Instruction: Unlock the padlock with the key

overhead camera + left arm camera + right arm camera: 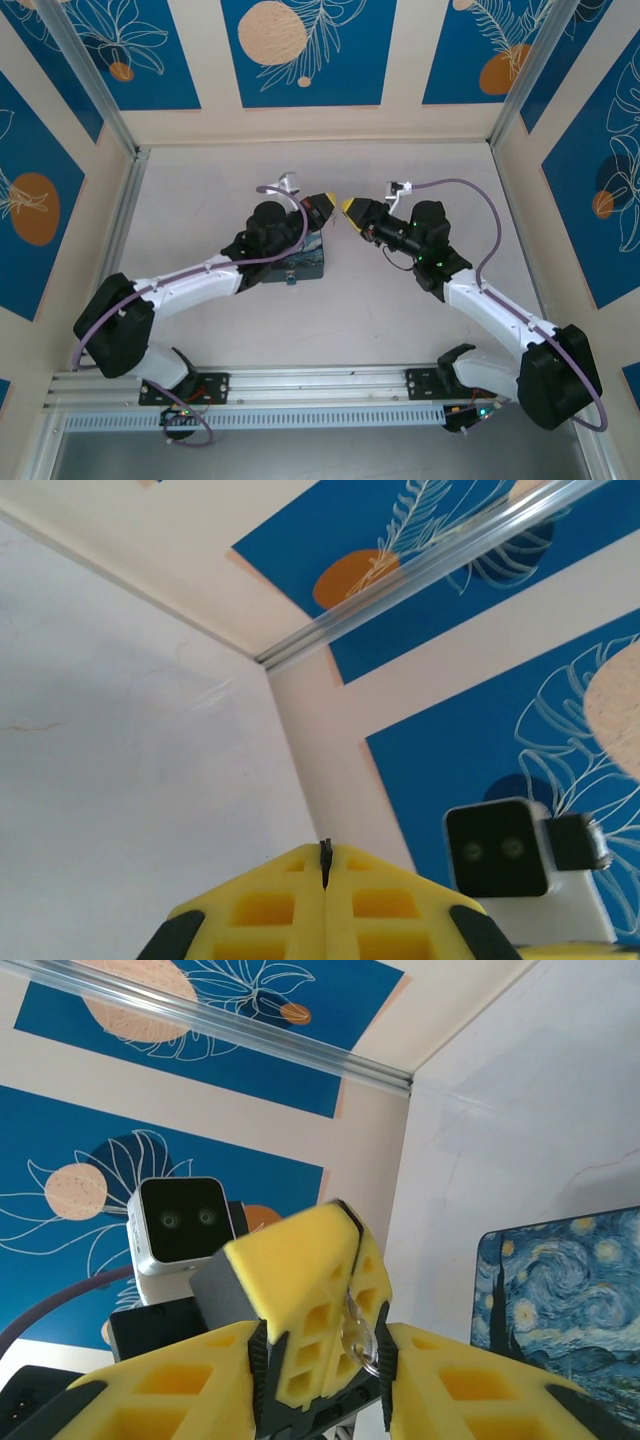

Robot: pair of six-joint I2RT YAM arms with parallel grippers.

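My left gripper (322, 207) is shut on the key (324, 858), whose thin dark tip pokes out of the seam between the yellow fingers. In the right wrist view the key's silvery head and ring (357, 1332) show at the side of those fingers (300, 1270). My right gripper (350, 210) faces the left one tip to tip, with a small gap between them. It is open, with its jaws still short of the left fingers. The tiny bluish padlock (291, 278) hangs at the front of the starry-lidded box (305, 262), which lies under the left arm.
The box lid (570, 1290) shows at the right of the right wrist view. Walls with blue panels (300, 50) and aluminium posts (100, 85) close in the table on three sides. A rail (320, 380) runs along the near edge.
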